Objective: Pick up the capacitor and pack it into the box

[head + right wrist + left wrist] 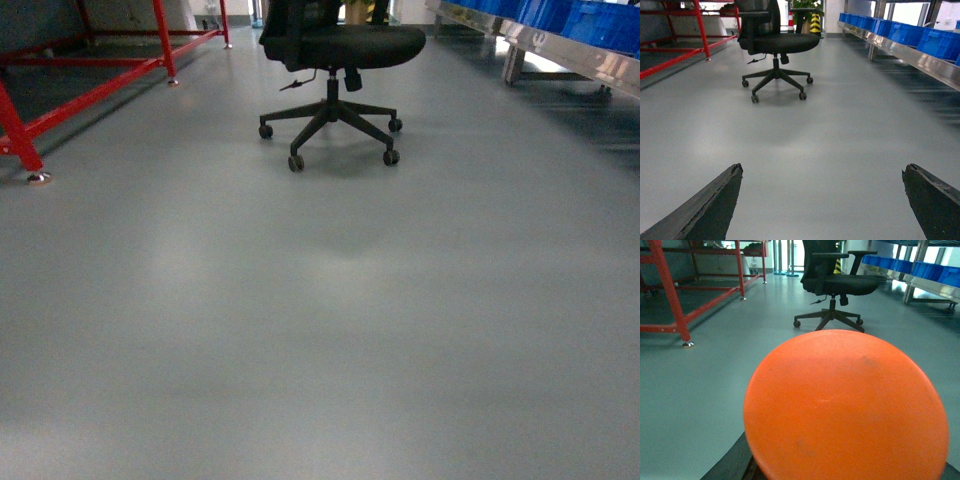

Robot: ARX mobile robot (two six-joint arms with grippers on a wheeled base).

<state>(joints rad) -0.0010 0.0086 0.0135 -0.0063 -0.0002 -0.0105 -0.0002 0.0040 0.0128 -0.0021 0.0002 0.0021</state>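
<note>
An orange round disc, the capacitor [845, 407], fills most of the left wrist view and hangs above the floor. My left gripper [850, 474] is shut on it. Only a dark finger [735, 465] shows at the disc's lower left edge, and the jaws themselves are hidden behind the disc. In the right wrist view my right gripper [822, 172] stands wide open over bare grey floor, with nothing between its two dark fingers. The box is out of view. Neither gripper shows in the head view.
A black office chair [335, 60] on castors stands ahead on the grey floor [320, 320]. A red metal frame [90, 80] runs along the left. On the right, a steel shelf [910, 55] carries blue bins [905, 32].
</note>
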